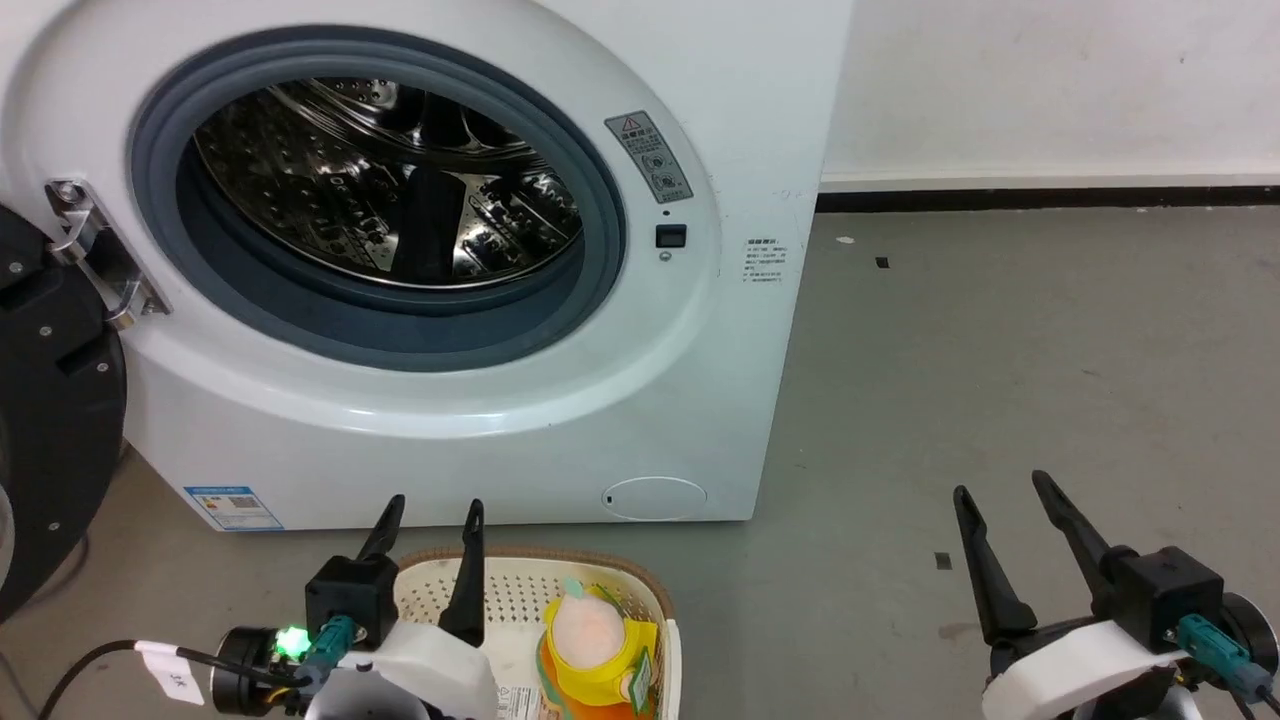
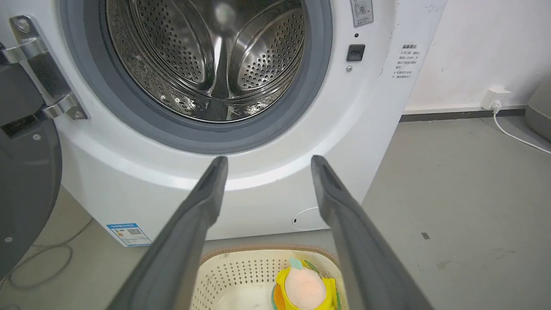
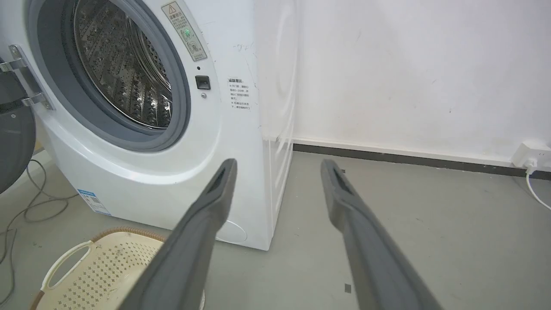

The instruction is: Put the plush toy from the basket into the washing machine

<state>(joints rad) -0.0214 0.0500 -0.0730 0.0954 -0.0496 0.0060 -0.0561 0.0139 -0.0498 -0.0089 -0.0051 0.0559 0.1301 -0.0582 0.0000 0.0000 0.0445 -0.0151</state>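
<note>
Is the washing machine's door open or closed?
Open. The large white washing machine has its black round door swung aside, and its shiny steel drum shows uncovered.

I count one washing machine (image 1: 480,420), with one black door (image 1: 50,430) at its left and three stickers on its front: one warning sticker (image 1: 648,155), one text label (image 1: 765,260) and one blue label (image 1: 232,507). In front of it stands one basket (image 1: 540,553) holding one plush toy (image 1: 595,640). I have two grippers, the left gripper (image 1: 436,502) and the right gripper (image 1: 1000,483), with two fingers (image 1: 467,580) each.
</note>
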